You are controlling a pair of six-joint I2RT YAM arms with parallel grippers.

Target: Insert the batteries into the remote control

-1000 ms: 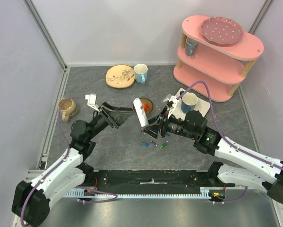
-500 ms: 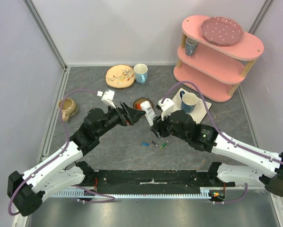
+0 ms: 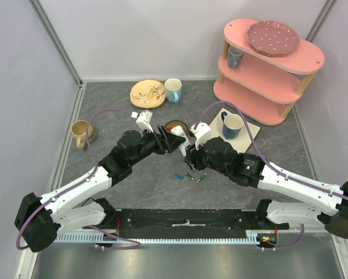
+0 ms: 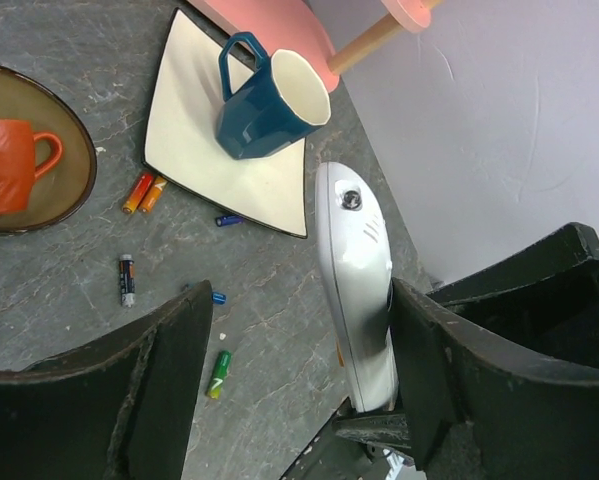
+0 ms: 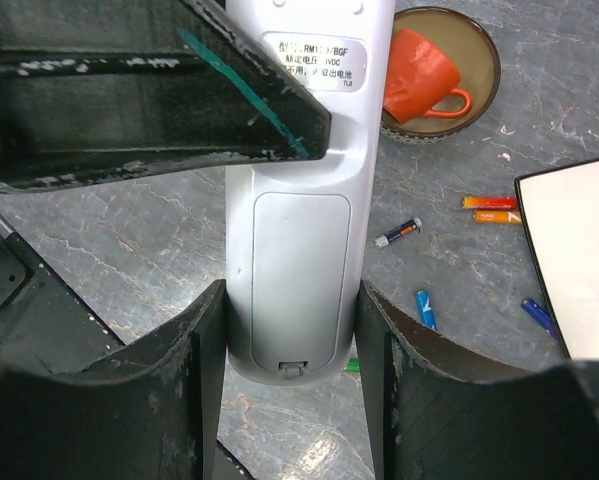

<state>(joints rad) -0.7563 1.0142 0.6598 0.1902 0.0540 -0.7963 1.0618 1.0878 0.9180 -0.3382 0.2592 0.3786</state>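
From above, the remote (image 3: 183, 138) hangs clear of the grey table (image 3: 121, 186), caught between the two arms where they meet. The right gripper (image 3: 189, 150) has it by the lower end. The left gripper (image 3: 167, 139) is right up against the remote's other side. Just nearer the arm bases than the remote, three batteries (image 3: 189, 176) lie loose on the table, blue, dark and green. An orange cup (image 3: 175, 127) in a brown bowl (image 3: 182, 123) sits just behind the remote. A blue mug (image 3: 232, 125) on a white square plate (image 3: 247, 131) stands to the remote's right, with a pink shelf (image 3: 266, 87) beyond.

At the left wrist, the left gripper (image 4: 301, 290) is spread wide. The remote (image 4: 354, 290) stands lengthwise in the gap, against the inner face of one finger (image 4: 499, 380) and well apart from the other. Past the remote lie more batteries (image 4: 127, 280) – an orange pair, two blue, one dark, one green – along with the plate (image 4: 194, 130), mug (image 4: 269, 105), cup (image 4: 9, 165) and bowl (image 4: 74, 150).

At the right wrist, the right gripper (image 5: 291, 290) is clamped on the remote (image 5: 299, 230), one finger (image 5: 194, 380) pressed to each long edge. The remote's back faces the camera, with a printed label and the battery lid in place. One finger of the left gripper (image 5: 179, 90) crosses the remote's upper part. Beside the remote lie the cup (image 5: 424, 70) in its bowl (image 5: 484, 45) and scattered batteries (image 5: 397, 232), near the plate's corner (image 5: 579, 250).
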